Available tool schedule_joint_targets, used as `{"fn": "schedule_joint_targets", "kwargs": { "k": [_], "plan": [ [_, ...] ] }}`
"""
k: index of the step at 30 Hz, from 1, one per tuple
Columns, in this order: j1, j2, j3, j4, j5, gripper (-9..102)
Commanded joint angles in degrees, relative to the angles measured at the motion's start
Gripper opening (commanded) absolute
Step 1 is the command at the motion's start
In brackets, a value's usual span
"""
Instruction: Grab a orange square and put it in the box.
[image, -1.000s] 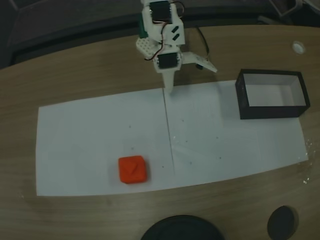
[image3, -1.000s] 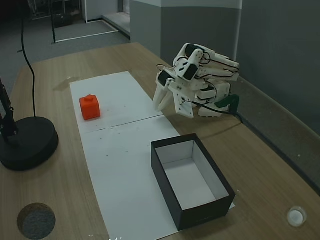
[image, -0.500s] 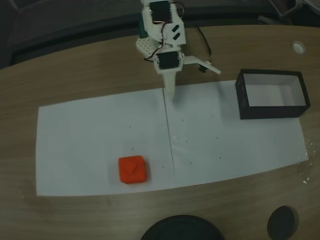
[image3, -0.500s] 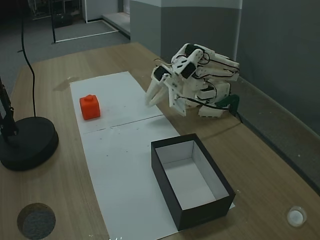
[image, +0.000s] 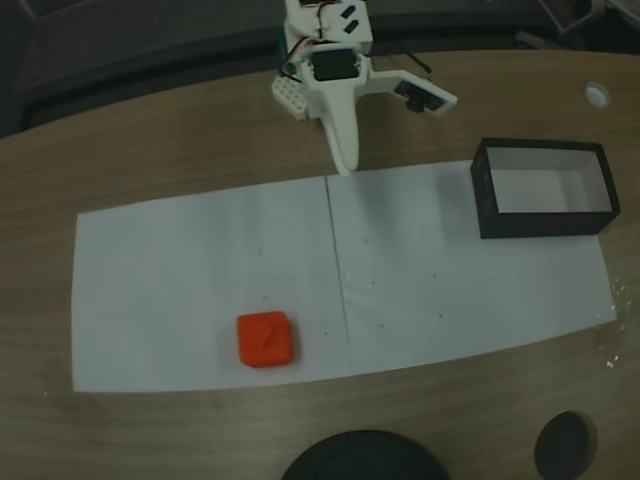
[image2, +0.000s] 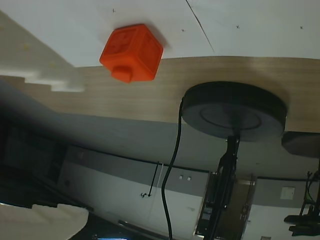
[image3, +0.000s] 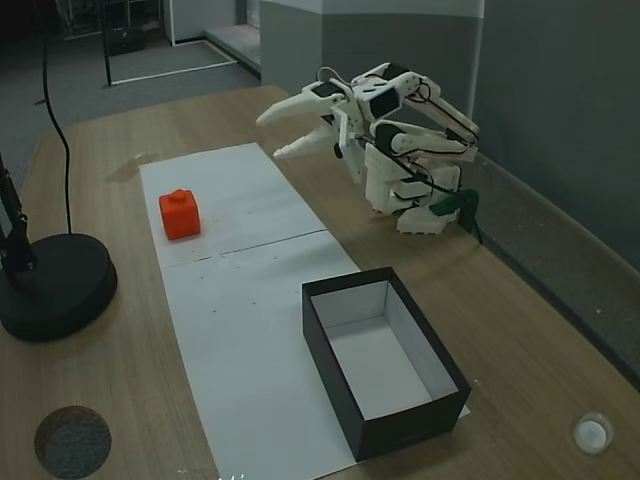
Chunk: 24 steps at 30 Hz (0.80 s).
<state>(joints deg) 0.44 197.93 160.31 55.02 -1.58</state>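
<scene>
The gripper (image3: 275, 135) hangs above the far edge of the white paper sheet (image: 180, 260), its fingers (image3: 283, 109) spread apart and holding nothing. The orange square (image: 266, 339) sits on the paper near the sheet's front edge in a fixed view, well apart from the gripper. The box (image: 545, 187) stands at the paper's right end on the wooden worktop (image: 150, 150). A round black lamp base (image3: 55, 285) rests beside the sheet.

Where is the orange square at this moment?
In a fixed view, the orange square lies on the white paper, lower left of centre, far from the box at right.
</scene>
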Motion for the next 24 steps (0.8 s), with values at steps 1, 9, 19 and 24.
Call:
{"fn": "schedule_joint_targets", "kwargs": {
  "k": [1, 9, 19, 24],
  "plan": [
    [0.97, 0.00, -7.21, -0.70, 0.44, 25],
    [2.11, -26.63, -19.69, -0.70, 0.44, 32],
    [6.50, -79.45, -54.32, 7.29, 0.00, 33],
    [8.61, -101.51, -75.15, 18.28, 0.44, 33]
  ]
}}
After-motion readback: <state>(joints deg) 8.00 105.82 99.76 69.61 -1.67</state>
